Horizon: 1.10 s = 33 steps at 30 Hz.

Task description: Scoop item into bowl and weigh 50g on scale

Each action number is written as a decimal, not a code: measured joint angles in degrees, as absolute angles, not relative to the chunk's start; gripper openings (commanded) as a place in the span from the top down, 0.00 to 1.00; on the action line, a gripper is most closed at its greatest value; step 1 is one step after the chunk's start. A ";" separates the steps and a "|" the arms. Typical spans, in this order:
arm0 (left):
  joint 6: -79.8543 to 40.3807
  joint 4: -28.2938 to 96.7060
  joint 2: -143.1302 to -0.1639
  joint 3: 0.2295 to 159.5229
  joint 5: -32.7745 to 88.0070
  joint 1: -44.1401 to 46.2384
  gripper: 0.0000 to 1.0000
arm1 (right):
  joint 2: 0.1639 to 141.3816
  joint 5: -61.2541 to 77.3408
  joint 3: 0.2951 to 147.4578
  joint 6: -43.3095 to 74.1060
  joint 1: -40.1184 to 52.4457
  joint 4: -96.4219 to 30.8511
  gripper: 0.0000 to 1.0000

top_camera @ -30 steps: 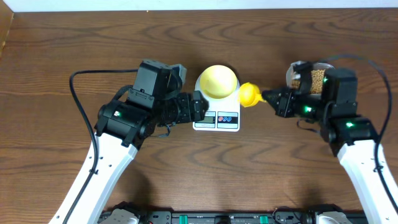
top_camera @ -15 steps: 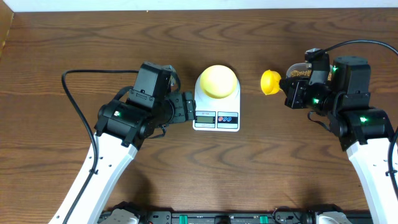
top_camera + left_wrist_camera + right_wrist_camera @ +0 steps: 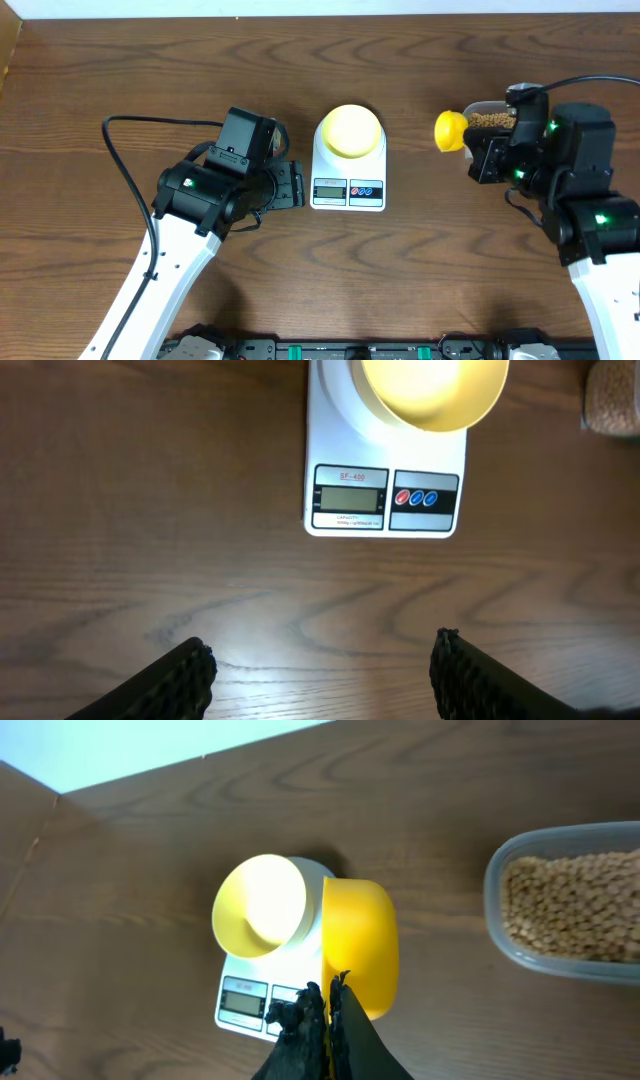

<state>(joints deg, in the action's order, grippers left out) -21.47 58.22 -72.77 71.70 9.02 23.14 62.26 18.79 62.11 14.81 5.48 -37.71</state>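
The pale-yellow bowl sits on the white scale; both show in the left wrist view, bowl and scale, and in the right wrist view, bowl and scale. The tan beans lie in a clear tub, also seen in the right wrist view. My right gripper is shut on the handle of a bright yellow scoop, held in the air between scale and tub. My left gripper is open and empty over bare table, left of the scale.
The brown wooden table runs to a white wall at the far edge. A black cable loops behind my left arm.
My right gripper has carried the yellow scoop rightward, away from the bowl toward the bean tub. My left gripper has drawn back a little to the left of the scale.
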 measured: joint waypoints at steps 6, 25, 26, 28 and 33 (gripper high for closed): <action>-16.91 58.22 -72.77 71.70 8.80 25.28 0.37 | 62.13 16.75 62.11 14.81 5.48 -38.33 0.99; -5.91 58.11 -82.43 71.70 8.60 31.42 0.08 | 62.22 15.49 62.11 14.81 5.48 -38.30 0.99; -5.91 58.08 -83.13 71.70 8.60 31.68 0.08 | 62.24 15.44 62.11 14.81 5.48 -38.28 0.99; -5.96 58.08 -84.68 71.70 8.62 32.14 0.08 | 62.30 15.40 62.11 14.81 5.48 -38.28 0.99; -5.93 57.93 -87.00 71.70 6.09 33.21 0.07 | 62.94 15.38 62.11 14.81 5.48 -37.93 0.99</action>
<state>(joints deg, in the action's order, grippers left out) -5.93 57.93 -87.00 71.70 6.09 33.21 62.94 15.38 62.11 14.81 5.48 -37.93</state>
